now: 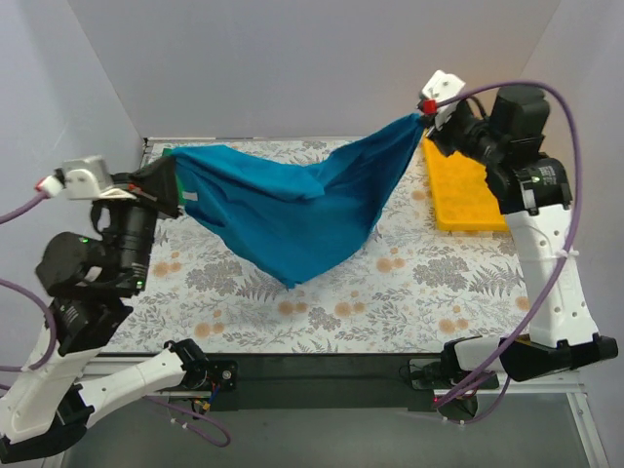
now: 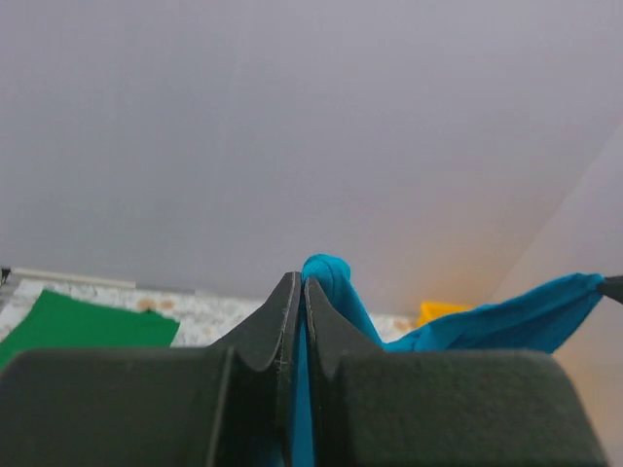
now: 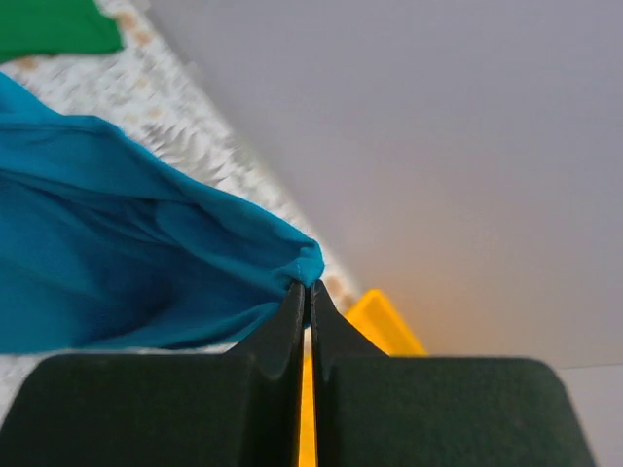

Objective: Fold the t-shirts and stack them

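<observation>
The teal-blue t-shirt [image 1: 292, 210] hangs stretched in the air between both grippers, and its lowest fold sags close to the table's middle. My left gripper [image 1: 174, 180] is shut on the shirt's left end; in the left wrist view cloth [image 2: 336, 277] bulges out between the closed fingertips of that gripper [image 2: 298, 280]. My right gripper [image 1: 421, 117] is shut on the right end, high at the back right, and its jaws [image 3: 310, 287] pinch a bunched corner of the shirt [image 3: 117, 253]. The green t-shirt [image 2: 88, 326] lies flat at the table's far left corner, mostly hidden in the top view.
A yellow plastic tray [image 1: 463, 190] lies at the back right of the table, just below the right gripper. A floral cloth [image 1: 419, 283] covers the table. White walls close in the back and both sides.
</observation>
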Robot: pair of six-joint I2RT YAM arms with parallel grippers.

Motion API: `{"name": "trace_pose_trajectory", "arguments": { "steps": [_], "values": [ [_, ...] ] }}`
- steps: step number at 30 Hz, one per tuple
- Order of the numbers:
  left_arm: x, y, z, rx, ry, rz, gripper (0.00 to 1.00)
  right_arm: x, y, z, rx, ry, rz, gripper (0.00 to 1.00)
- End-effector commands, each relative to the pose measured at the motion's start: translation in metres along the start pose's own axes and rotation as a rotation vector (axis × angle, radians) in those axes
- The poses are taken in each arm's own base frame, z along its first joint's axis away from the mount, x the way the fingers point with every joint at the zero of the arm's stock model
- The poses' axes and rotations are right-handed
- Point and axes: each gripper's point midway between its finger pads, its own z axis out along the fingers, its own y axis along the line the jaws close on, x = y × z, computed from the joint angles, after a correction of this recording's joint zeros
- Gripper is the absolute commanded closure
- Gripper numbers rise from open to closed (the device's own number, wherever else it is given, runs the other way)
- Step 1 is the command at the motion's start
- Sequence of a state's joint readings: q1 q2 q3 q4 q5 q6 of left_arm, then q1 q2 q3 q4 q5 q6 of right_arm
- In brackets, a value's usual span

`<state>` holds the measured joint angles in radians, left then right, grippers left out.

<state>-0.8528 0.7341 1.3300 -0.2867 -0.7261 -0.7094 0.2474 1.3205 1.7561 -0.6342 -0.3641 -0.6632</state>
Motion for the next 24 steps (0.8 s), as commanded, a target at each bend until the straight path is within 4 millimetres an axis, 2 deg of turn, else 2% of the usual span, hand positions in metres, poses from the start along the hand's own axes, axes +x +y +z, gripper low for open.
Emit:
{"name": "trace_pose_trajectory", "arguments": {
  "steps": [1, 2, 4, 8, 14, 16, 21, 24],
  "values": [
    [-0.093, 0.020, -0.016, -0.037, -0.241, -0.101, 1.00, -0.054, -0.052, -0.049, 0.215, -0.077, -0.083, 0.99],
    [-0.105, 0.024, -0.021, -0.039, -0.272, -0.103, 1.00, -0.072, -0.063, -0.065, 0.267, -0.114, -0.103, 0.99],
    [-0.131, 0.030, -0.032, -0.032, -0.334, -0.142, 1.00, -0.086, -0.081, -0.085, 0.354, -0.135, -0.117, 0.99],
    [-0.142, 0.039, -0.040, -0.041, -0.355, -0.144, 1.00, -0.100, -0.101, -0.119, 0.484, -0.154, -0.134, 0.99],
    [-0.123, 0.050, -0.046, -0.068, -0.328, -0.145, 1.00, -0.107, -0.118, -0.156, 0.627, -0.155, -0.133, 0.99],
    [-0.123, 0.053, -0.051, -0.062, -0.330, -0.163, 1.00, -0.110, -0.120, -0.166, 0.656, -0.158, -0.137, 0.99],
    [-0.114, 0.041, -0.057, 0.034, -0.301, -0.181, 1.00, -0.115, -0.114, -0.182, 0.674, -0.176, -0.132, 0.99],
    [-0.100, 0.027, -0.062, 0.128, -0.244, -0.180, 1.00, -0.116, -0.112, -0.192, 0.692, -0.180, -0.131, 0.99]
  ]
}}
